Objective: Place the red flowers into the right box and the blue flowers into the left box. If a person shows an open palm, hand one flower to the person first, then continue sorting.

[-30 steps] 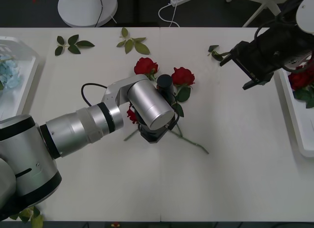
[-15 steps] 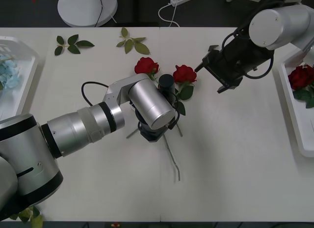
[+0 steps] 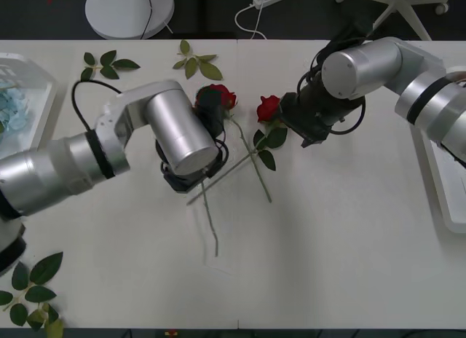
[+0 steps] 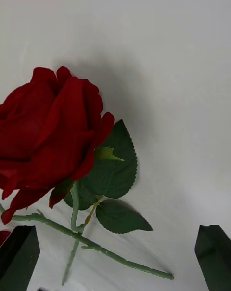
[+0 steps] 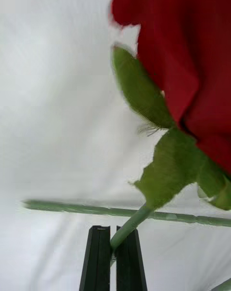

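The left arm has swung back toward the robot's left, and a deep-red rose on a thin green stem has come along with it. The right arm has come in from the right side and is now reaching down by the middle of the white table (image 3: 349,236).

The left gripper (image 5: 113,257) is pinching the stem of that red rose (image 5: 185,55) tight — its two black fingers are squeezing together on the green stalk just under the bloom. Another green stem is lying across the table behind it.

The right gripper (image 4: 115,259) is hanging just over a second red rose (image 3: 268,108) — its black fingers (image 4: 19,257) are spread wide apart, holding nothing. This rose is lying on the table with its leaves beside it.

The pale blue flowers (image 3: 13,105) are sitting in the white plastic tray on the left (image 3: 40,72).
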